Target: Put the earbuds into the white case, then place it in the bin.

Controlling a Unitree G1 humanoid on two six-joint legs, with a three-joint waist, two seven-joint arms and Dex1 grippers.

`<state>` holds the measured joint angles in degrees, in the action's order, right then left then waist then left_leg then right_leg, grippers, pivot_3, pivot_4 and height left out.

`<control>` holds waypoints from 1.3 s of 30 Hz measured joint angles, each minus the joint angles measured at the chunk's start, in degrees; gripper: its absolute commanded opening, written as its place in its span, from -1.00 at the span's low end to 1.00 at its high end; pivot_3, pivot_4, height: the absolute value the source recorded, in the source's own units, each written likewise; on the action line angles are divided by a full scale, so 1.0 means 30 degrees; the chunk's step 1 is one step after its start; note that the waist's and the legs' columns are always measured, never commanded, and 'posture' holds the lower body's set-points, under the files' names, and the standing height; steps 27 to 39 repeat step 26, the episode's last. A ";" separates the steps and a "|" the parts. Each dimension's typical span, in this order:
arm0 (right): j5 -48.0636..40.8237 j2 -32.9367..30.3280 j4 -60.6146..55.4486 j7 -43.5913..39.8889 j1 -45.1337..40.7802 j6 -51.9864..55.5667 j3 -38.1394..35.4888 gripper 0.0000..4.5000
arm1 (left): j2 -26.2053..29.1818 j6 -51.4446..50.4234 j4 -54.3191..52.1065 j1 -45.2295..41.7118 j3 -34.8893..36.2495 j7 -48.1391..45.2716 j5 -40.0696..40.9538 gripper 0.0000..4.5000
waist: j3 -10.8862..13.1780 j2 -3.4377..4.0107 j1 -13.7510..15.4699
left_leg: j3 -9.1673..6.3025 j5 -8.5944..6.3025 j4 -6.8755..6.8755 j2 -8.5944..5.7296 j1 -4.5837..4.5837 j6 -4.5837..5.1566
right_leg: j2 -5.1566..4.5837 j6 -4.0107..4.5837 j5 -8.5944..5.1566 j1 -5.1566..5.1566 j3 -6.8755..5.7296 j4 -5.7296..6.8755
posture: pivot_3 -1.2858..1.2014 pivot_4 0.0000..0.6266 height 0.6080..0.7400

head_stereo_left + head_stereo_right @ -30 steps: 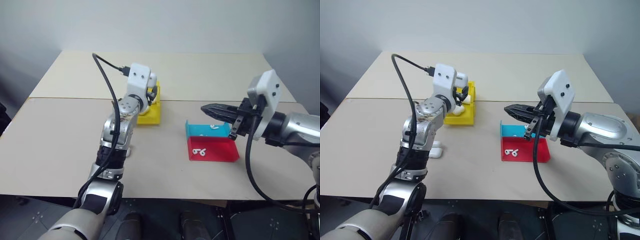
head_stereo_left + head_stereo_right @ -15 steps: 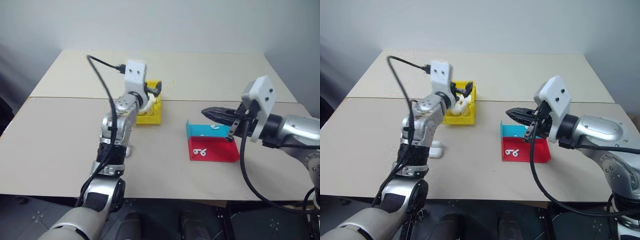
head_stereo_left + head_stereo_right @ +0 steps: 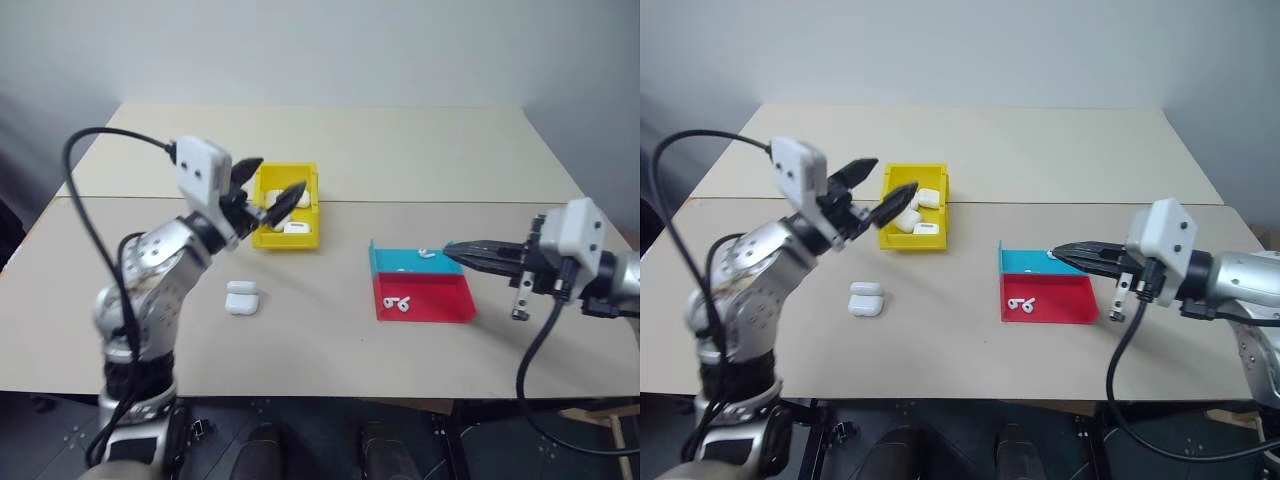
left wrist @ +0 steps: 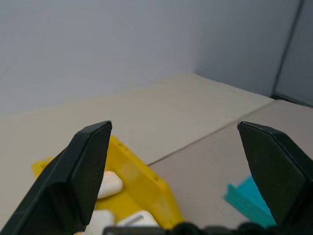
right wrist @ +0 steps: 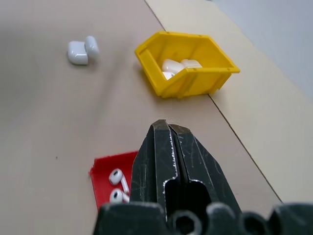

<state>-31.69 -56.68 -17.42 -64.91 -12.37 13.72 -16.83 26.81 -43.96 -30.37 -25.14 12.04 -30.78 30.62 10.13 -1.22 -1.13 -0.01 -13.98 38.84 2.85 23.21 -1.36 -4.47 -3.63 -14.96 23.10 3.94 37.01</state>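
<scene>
The yellow bin (image 3: 257, 238) stands at mid-table with three white cases (image 3: 928, 197) lying in it. My left gripper (image 3: 282, 174) hovers open and empty just above the bin's near left side; its black fingers (image 4: 83, 171) spread wide in the left wrist view. Another white case (image 3: 241, 298) lies on the table in front of the bin, its lid flipped open. Two earbuds (image 3: 399, 303) lie in the red tray (image 3: 440, 305) and two earbuds (image 3: 426, 254) in the blue tray (image 3: 395, 262). My right gripper (image 3: 450, 247) is shut and empty, its tip over the blue tray's right edge.
The red and blue trays sit joined together right of centre. A seam (image 3: 450, 202) runs across the beige tabletop under the bin. A black cable (image 3: 100, 150) loops from my left wrist. Open tabletop lies between the bin and the trays.
My left gripper opened over the bin, let go of a white case into it and drew back toward me. My right gripper swung to the right, staying shut.
</scene>
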 measured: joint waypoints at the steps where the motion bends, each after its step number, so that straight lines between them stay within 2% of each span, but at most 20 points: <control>1: 0.0303 -0.0110 0.0626 -0.0463 0.0042 -0.0616 -0.0100 -1.00 | 0.0887 -0.0055 -0.0561 0.0919 0.0513 -0.0534 0.0429 0.98 | 0.0000 0.0000 0.0015 | 0.0000 0.0000 0.0002 0.0000 -0.0007 0.0000 | 0.0000 0.0001 -0.0001 -0.0004 0.0000 0.0006 | 0.03 -0.52 1.00; 8: 0.1542 -0.1737 0.3993 -0.2864 0.0790 -0.2981 -0.1684 -1.00 | 0.5694 0.0120 -0.1556 0.6157 0.5591 -0.4416 0.2631 0.98 | 0.0001 0.0003 0.0100 | 0.0018 -0.0001 -0.0009 0.0002 -0.0020 0.0000 | -0.0005 0.0010 -0.0008 -0.0013 -0.0002 -0.0008 | 0.03 -0.52 1.00; 12: 0.1895 -0.2405 0.5260 -0.3528 0.0566 -0.3618 -0.2178 -1.00 | 0.6987 0.0594 -0.1222 0.7575 0.7211 -0.5883 0.2938 0.98 | 0.0001 -0.0001 0.0112 | 0.0023 -0.0003 -0.0020 0.0008 -0.0076 -0.0002 | -0.0003 0.0020 -0.0013 -0.0058 -0.0004 -0.0006 | 0.03 -0.52 1.00; 20: 0.1895 -0.2415 0.5445 -0.4220 0.0799 -0.4017 -0.2181 -1.00 | 0.7746 0.0883 -0.1114 0.8605 0.8288 -0.6907 0.3495 0.98 | 0.0001 0.0001 0.0056 | 0.0033 -0.0004 -0.0036 0.0013 -0.0101 -0.0003 | -0.0003 0.0023 -0.0017 -0.0079 0.0001 -0.0011 | 0.03 -0.52 1.00; 39: 0.1900 -0.2415 0.5420 -0.4176 0.0889 -0.4016 -0.2181 -1.00 | 0.7845 0.0908 -0.1117 0.8640 0.8354 -0.6910 0.3976 0.98 | 0.0001 0.0001 0.0057 | 0.0032 -0.0004 -0.0035 0.0014 -0.0100 -0.0003 | -0.0003 0.0023 -0.0017 -0.0077 0.0000 -0.0010 | 0.03 -0.52 1.00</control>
